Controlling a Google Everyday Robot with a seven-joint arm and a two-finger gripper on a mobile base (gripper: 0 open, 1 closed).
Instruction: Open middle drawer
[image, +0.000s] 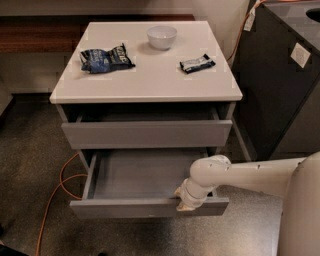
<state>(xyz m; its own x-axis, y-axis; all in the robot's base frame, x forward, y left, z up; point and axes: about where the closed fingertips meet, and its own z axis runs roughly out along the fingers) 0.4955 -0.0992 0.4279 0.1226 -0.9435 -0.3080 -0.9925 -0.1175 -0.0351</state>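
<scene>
The middle drawer (150, 207) of the grey cabinet is pulled far out, and its empty inside shows. Its low front panel faces me near the floor. My gripper (187, 201) is at the top edge of that front panel, right of its centre, reaching over the rim from the right. My white arm (250, 176) runs in from the lower right. The top drawer (147, 134) above is slightly out. The lowest drawer is hidden under the open one.
On the cabinet top (150, 75) are a white bowl (161, 36), a dark blue chip bag (106, 58) and a small dark snack bar (197, 63). A dark bin (280, 80) stands close on the right. An orange cable (55, 195) lies on the floor at left.
</scene>
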